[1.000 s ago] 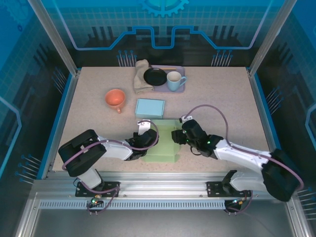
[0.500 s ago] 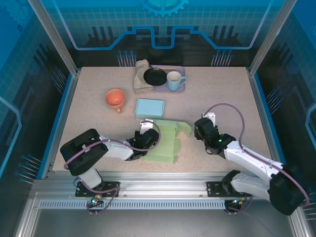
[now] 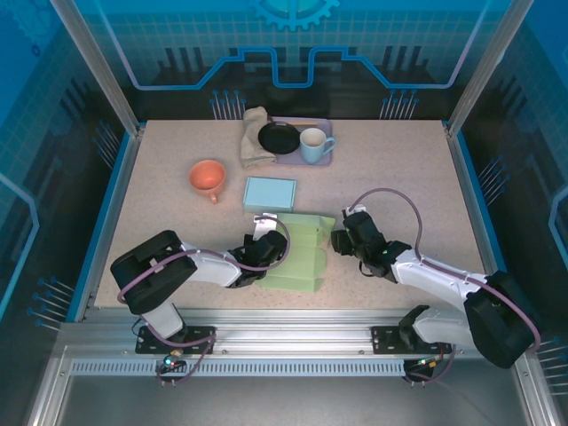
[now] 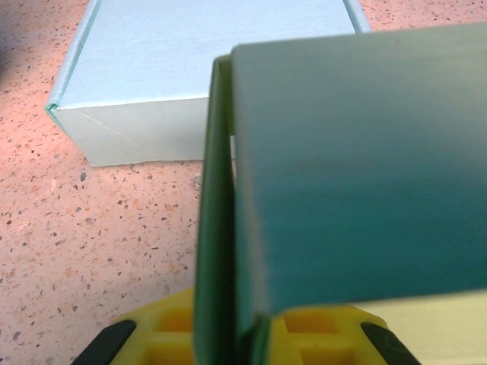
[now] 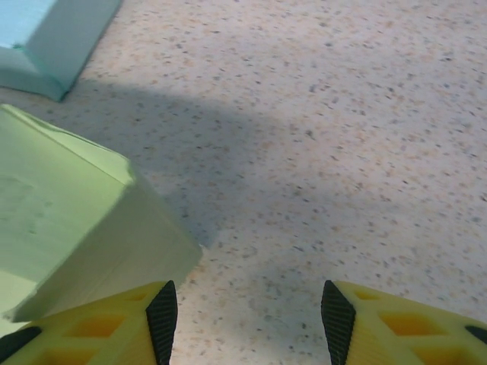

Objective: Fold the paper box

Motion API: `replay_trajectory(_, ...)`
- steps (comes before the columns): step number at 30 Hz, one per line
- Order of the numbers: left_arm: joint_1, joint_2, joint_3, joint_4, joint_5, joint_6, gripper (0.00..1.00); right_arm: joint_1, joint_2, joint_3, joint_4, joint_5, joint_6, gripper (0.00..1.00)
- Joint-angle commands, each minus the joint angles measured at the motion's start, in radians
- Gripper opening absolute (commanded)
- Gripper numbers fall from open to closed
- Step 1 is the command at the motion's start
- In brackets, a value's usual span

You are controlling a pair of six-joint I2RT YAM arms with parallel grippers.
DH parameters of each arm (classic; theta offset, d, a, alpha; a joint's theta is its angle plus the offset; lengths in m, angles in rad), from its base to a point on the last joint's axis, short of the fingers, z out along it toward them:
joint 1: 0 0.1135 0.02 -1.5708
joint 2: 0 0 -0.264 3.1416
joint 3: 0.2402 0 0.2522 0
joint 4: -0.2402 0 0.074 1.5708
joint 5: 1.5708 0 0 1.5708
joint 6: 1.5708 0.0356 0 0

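The light green paper box (image 3: 298, 253) lies partly folded on the table near the front, between my two arms. My left gripper (image 3: 263, 252) is shut on the box's left wall. In the left wrist view two green panels (image 4: 358, 167) stand pinched between the yellow fingers, at the left gripper (image 4: 243, 334). My right gripper (image 3: 341, 239) is at the box's right side, open. In the right wrist view the right gripper (image 5: 249, 323) has bare table between its pads, and the box's corner (image 5: 76, 220) rests just beside the left finger (image 5: 162, 319).
A closed pale blue box (image 3: 269, 193) sits right behind the green one, its near side (image 4: 152, 129) close in the left wrist view. Farther back are an orange cup (image 3: 207, 177), a beige cloth (image 3: 256, 138) and a tray (image 3: 327, 161) with a black dish and a blue mug.
My right gripper drew away to the right, letting a side flap swing out, then came back against the box's right side; the flap still sticks out. The left gripper has held still.
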Motion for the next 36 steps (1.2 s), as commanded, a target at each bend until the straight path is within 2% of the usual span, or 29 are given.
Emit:
replay_trajectory(1,-0.004,0.017,0.02,0.013,0.022,0.028,0.14,0.018,0.008,-0.003,0.076,-0.052,-0.042,0.55)
replay_trajectory(21,-0.004,0.015,0.031,-0.005,0.021,0.013,0.14,0.088,0.082,-0.001,0.168,-0.112,-0.086,0.52)
replay_trajectory(28,-0.004,0.016,0.042,-0.022,0.019,0.007,0.14,0.108,0.102,-0.002,0.209,-0.169,-0.101,0.46)
replay_trajectory(36,-0.004,0.012,0.041,-0.02,0.026,0.005,0.14,0.114,0.111,-0.004,0.225,-0.134,-0.104,0.38)
